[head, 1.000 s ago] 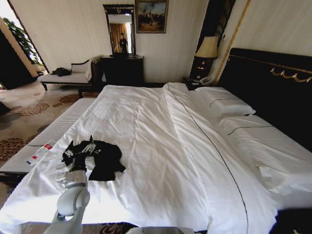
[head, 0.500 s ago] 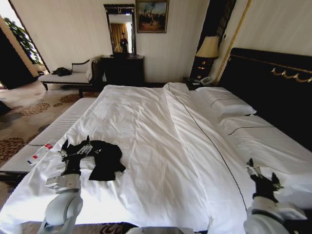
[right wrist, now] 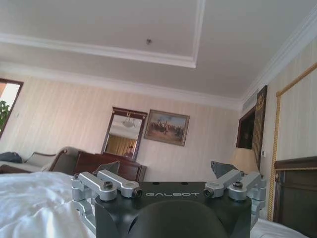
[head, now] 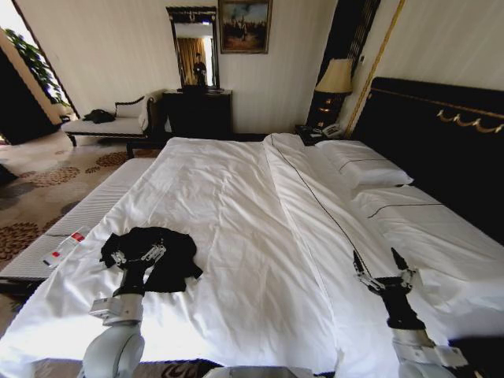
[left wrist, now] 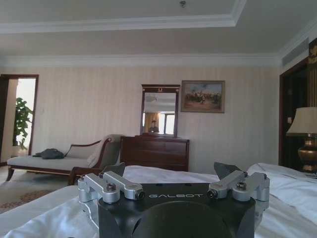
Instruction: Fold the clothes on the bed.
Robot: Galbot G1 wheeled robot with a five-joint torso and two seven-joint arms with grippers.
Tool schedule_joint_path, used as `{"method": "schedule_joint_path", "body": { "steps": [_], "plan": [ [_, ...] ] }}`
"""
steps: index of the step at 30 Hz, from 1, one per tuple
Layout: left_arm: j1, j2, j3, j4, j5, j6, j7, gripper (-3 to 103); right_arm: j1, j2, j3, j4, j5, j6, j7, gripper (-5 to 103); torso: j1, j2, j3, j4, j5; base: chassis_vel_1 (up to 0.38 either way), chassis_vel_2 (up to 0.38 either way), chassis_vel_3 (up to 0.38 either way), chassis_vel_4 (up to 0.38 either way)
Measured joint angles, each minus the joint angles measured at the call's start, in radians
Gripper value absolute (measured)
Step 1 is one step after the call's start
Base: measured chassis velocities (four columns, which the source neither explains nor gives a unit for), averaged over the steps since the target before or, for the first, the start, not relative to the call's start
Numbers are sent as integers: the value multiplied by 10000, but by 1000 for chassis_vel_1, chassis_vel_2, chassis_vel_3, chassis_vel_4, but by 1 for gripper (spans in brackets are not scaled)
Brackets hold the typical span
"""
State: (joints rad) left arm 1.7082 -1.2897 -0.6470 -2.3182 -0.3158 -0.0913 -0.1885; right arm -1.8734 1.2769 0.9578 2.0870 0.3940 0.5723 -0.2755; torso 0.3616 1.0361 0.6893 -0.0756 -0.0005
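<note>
Black T-shirt crumpled lower left on the bed — left hand wide over it, right hand wide, lower right.

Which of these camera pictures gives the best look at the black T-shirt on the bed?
The head view: the black T-shirt lies crumpled near the bed's left edge, the left gripper, open, over it. The left wrist view and right wrist view look across white bedding to the far wall; neither shows the shirt's fabric.
</note>
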Motion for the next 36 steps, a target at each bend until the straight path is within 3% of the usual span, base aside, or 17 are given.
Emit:
{"method": "schedule_joint_path", "body": {
  "steps": [3,4,6,7,8,10,12,15,18,28,36],
  "plan": [
    [111,3,140,-171,33,0,151,100,-74,-55,-34,319,-312,-810,978,100,1,1,0,-1,2,0,0,0,0],
    [206,42,221,-274,32,23,280,100,-152,-149,-127,777,-355,-1817,2324,100,0,0,0,-3,2,0,0,0,0],
    [327,116,323,-435,-11,136,365,100,-200,-410,-212,1533,284,-3145,3912,100,0,1,0,0,1,0,0,0,0],
    [327,116,323,-435,-11,136,365,100,-200,-410,-212,1533,284,-3145,3912,100,0,1,0,0,1,0,0,0,0],
    [413,172,395,-573,-48,277,391,100,-216,-727,-141,2056,1032,-3977,4713,100,0,0,0,0,1,0,0,0,0],
    [493,208,447,-729,-29,472,411,100,-217,-1223,73,2545,1946,-4732,5294,100,1,1,0,0,-2,0,0,0,0],
    [523,209,475,-778,23,535,418,100,-216,-1501,192,2689,2368,-4943,5420,100,0,1,0,1,-2,0,0,0,0],
    [591,170,572,-807,201,596,420,100,-213,-1794,328,2647,2580,-4685,5289,100,1,0,1,4,-1,0,0,0,0],
    [726,17,784,-781,577,572,408,100,-76,-1457,465,2119,1581,-3648,5049,100,1,0,0,-3,3,0,0,0,0],
    [806,-66,816,-774,713,505,339,100,-265,-907,175,1864,1062,-3083,3938,100,0,0,0,1,0,0,0,0,0],
    [602,-22,830,-647,682,482,305,100,-285,-605,186,1744,868,-2977,3857,100,0,1,1,0,-1,0,0,0,0]
  ]
}}
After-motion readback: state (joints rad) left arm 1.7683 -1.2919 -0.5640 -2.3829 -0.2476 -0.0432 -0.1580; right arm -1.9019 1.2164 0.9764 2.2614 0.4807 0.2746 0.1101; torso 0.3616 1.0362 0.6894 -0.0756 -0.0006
